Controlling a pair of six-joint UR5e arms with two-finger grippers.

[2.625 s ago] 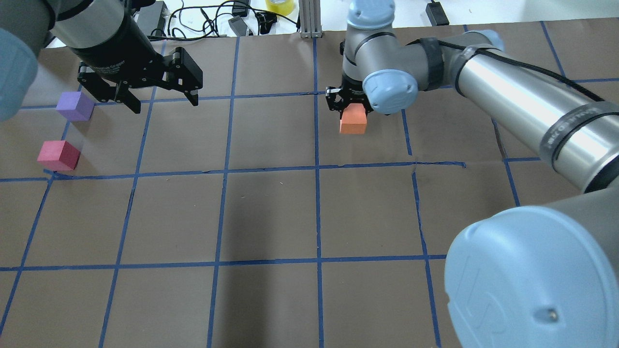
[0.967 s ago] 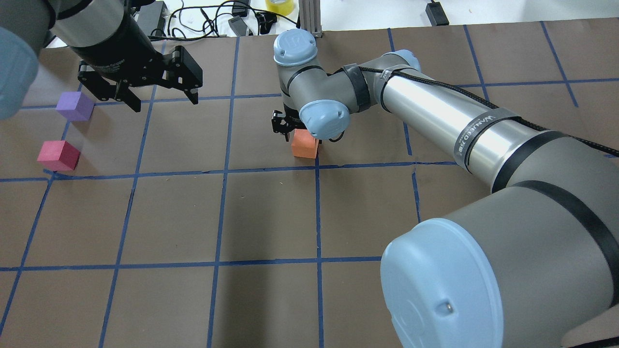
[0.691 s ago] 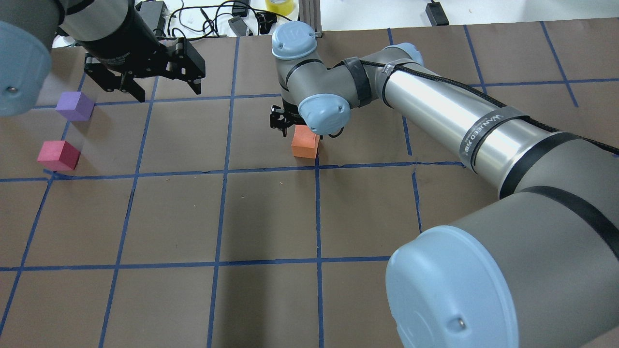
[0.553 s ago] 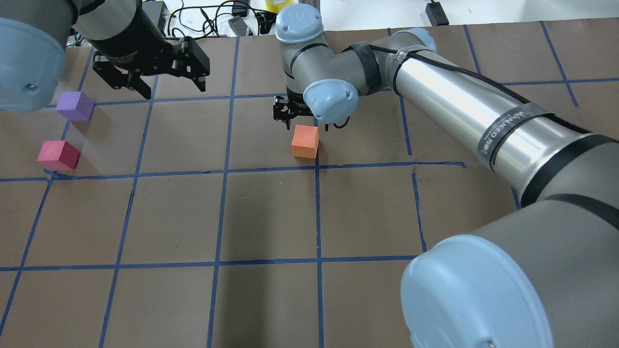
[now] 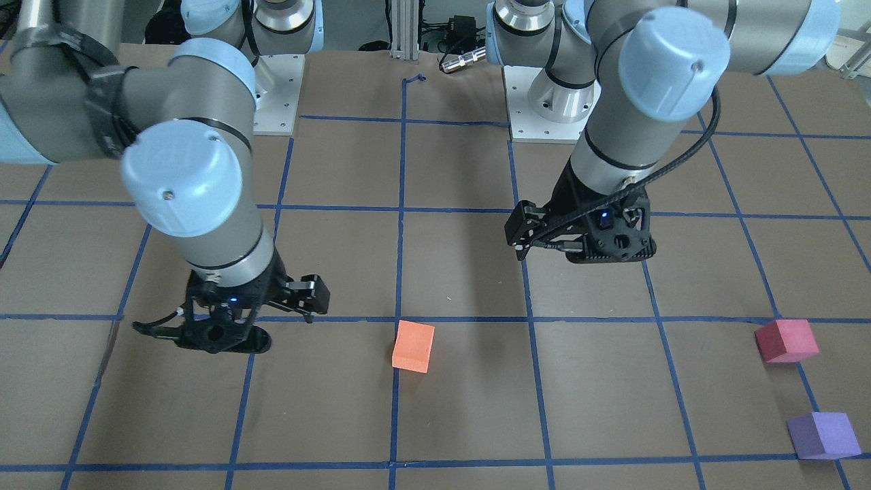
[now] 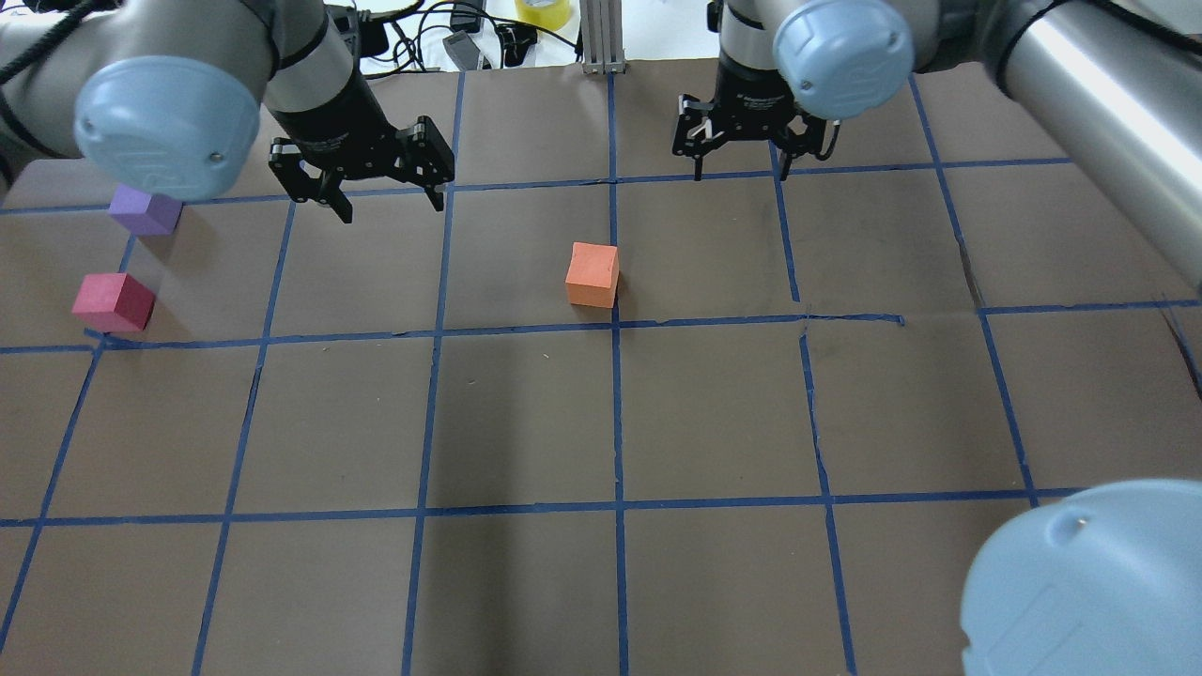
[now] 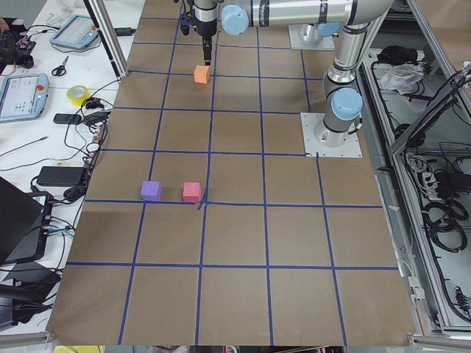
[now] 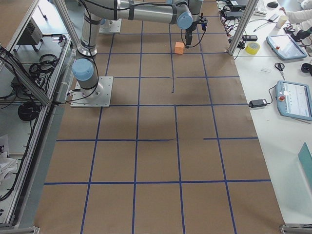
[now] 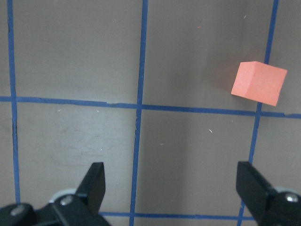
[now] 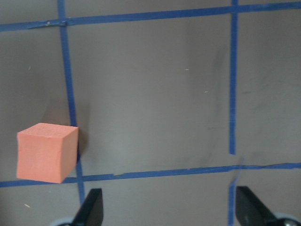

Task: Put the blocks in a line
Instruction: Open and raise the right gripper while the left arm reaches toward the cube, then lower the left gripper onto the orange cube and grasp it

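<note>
The orange block (image 6: 593,274) sits alone on the brown table near a blue tape crossing, and also shows in the front view (image 5: 413,346) and both wrist views (image 9: 259,83) (image 10: 45,152). The red-pink block (image 6: 114,301) and the purple block (image 6: 144,210) sit close together at the far left, the purple one partly behind my left arm's joint cap. My left gripper (image 6: 390,202) is open and empty, between those two blocks and the orange block. My right gripper (image 6: 756,160) is open and empty, behind and right of the orange block.
Blue tape lines (image 6: 615,413) divide the brown table cover into squares. Cables, a yellow tape roll (image 6: 543,11) and an aluminium post (image 6: 601,38) lie beyond the far edge. My arm bases (image 5: 544,102) stand at the robot's side of the table.
My right gripper carried the orange block left, set it down, opened and drew back to the right. My left gripper moved right, away from the purple block.
</note>
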